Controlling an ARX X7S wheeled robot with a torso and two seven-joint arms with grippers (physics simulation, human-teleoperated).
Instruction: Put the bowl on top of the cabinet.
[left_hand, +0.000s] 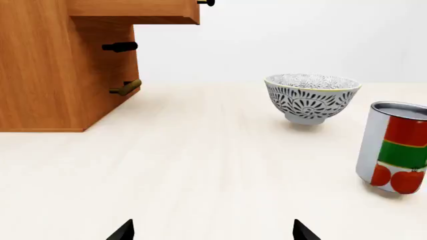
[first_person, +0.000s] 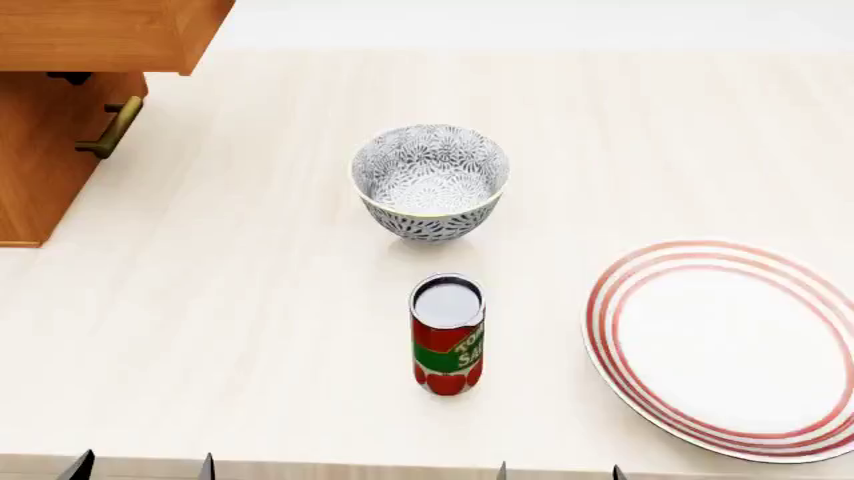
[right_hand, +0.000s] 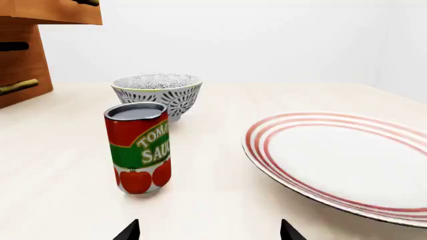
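The bowl (first_person: 430, 180), deep, white with dark blue-grey floral pattern and pale rim, stands upright mid-table (first_person: 240, 330), behind a tomato sauce can (first_person: 447, 335). The cabinet (first_person: 54, 110) occupies the far left corner. Both end effectors, left (left_hand: 213, 232) and right (right_hand: 210, 231), are spread, empty.

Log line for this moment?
stage: pre-grasp | bowl: on table, untouched | cabinet: top bare | left gripper: open | right gripper: open

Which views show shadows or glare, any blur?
Head view: soft faint shadow under the bowl, no glare. Left wrist view: cabinet underside shaded, image sharp. Right wrist view: dim shadow beside the can, the plate evenly lit, no blur.
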